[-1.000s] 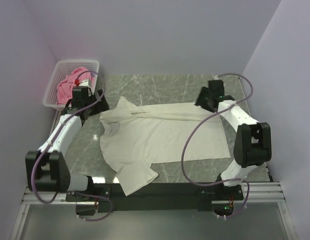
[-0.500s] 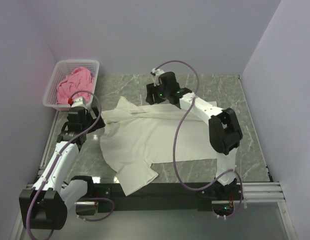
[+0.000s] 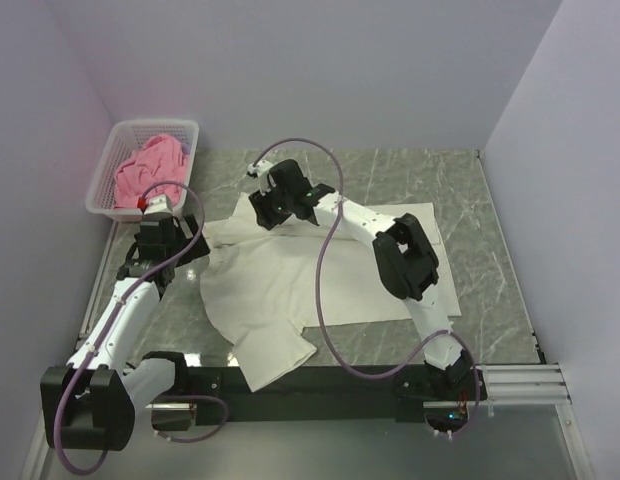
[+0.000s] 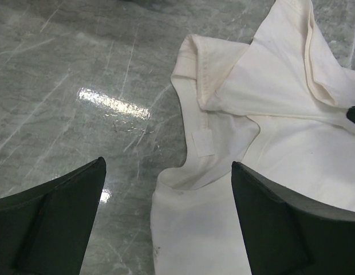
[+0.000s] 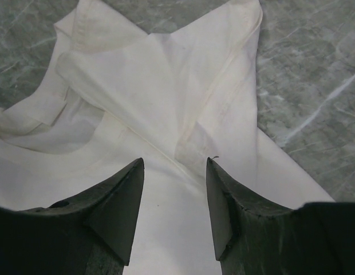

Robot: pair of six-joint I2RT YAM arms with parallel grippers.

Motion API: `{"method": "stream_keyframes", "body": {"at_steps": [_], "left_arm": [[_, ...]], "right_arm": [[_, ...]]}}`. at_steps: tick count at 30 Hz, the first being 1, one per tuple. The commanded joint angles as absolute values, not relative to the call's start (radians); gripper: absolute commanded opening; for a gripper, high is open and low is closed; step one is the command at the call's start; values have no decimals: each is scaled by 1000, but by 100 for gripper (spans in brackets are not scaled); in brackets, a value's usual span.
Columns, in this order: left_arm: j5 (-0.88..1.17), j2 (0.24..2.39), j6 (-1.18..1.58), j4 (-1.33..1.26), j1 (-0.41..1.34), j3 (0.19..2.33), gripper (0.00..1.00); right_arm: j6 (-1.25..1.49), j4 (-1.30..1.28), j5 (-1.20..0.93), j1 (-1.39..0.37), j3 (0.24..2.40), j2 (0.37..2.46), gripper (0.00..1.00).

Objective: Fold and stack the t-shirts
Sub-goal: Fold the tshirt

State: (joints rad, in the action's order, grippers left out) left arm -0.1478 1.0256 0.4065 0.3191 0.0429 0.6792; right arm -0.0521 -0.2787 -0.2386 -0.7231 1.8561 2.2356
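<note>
A cream-white t-shirt (image 3: pixel 290 285) lies spread on the marble table, neck to the left, with one sleeve hanging over the near edge. My right gripper (image 3: pixel 267 208) hovers over its far left sleeve, which lies folded in over the shoulder (image 5: pixel 166 86). In the right wrist view the right gripper (image 5: pixel 174 161) is open with only cloth below it. My left gripper (image 3: pixel 178 243) stands wide open just left of the collar (image 4: pixel 200 143), and in its own view the left gripper (image 4: pixel 167 166) straddles the shirt's left edge. A pink t-shirt (image 3: pixel 148 170) lies crumpled in the basket.
The white lattice basket (image 3: pixel 155 125) sits at the far left corner, on the marble. Bare marble (image 3: pixel 490 200) shows to the right of the shirt and along the back. Lilac walls close in on three sides. Cables loop above both arms.
My right arm has swung from the far right across the shirt's back edge to its left shoulder, its jaws narrowing. The left arm pulled back slightly toward me.
</note>
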Motion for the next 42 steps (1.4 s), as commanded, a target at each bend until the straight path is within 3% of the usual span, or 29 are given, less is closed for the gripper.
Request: {"method": "stream_keyframes", "body": {"at_steps": [1, 13, 18, 42], "left_arm": [[-160, 1015, 413, 288, 46, 693, 95], [-138, 1008, 414, 290, 45, 695, 95], [-138, 1005, 411, 293, 46, 695, 96], [-115, 1012, 405, 293, 46, 693, 95]], "right_arm": [[-86, -290, -193, -735, 1920, 2272, 54], [-132, -342, -153, -745, 2029, 2370, 45], [-141, -373, -141, -752, 2065, 2390, 37], [-153, -414, -207, -758, 2031, 2390, 41]]}}
